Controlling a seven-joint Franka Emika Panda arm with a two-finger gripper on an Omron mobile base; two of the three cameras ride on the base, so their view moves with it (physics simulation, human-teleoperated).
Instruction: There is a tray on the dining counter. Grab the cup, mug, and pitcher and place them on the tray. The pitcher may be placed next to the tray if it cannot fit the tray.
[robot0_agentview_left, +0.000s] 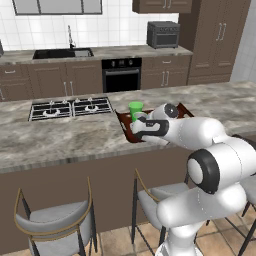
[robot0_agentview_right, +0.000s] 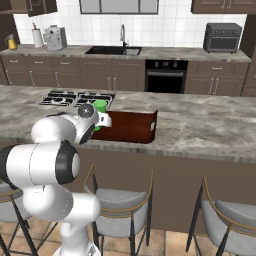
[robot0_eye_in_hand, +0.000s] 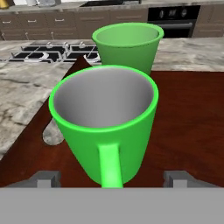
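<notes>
Nearest the hand camera, the gripper (robot0_eye_in_hand: 112, 178) is standing released, its two dark tips spread wide either side of the mug (robot0_eye_in_hand: 105, 120), whose handle is pointing back at 6 o'clock between them; nothing is being held. The mug is sitting upright on the tray (robot0_eye_in_hand: 188, 122), empty, and I am judging it light, rigid and smooth-glazed, so likely slippery; the best hold is looking like a pinch across the straight wall or on the handle. Just behind it at 12 o'clock the cup (robot0_eye_in_hand: 127, 46) is standing upright on the tray too, tapered, probably light and easy to tip. The tray is lying flat on the dining counter (robot0_agentview_left: 75, 135), its stone top looking hard and level. Farther at 11 o'clock the hob (robot0_agentview_left: 70, 107) is showing, then the oven (robot0_agentview_right: 166, 76), sink (robot0_agentview_right: 112, 50) and tiled wall. On the far worktop the pitcher (robot0_agentview_right: 10, 43) is waiting, likely heaviest and fragile; grip the neck.
</notes>
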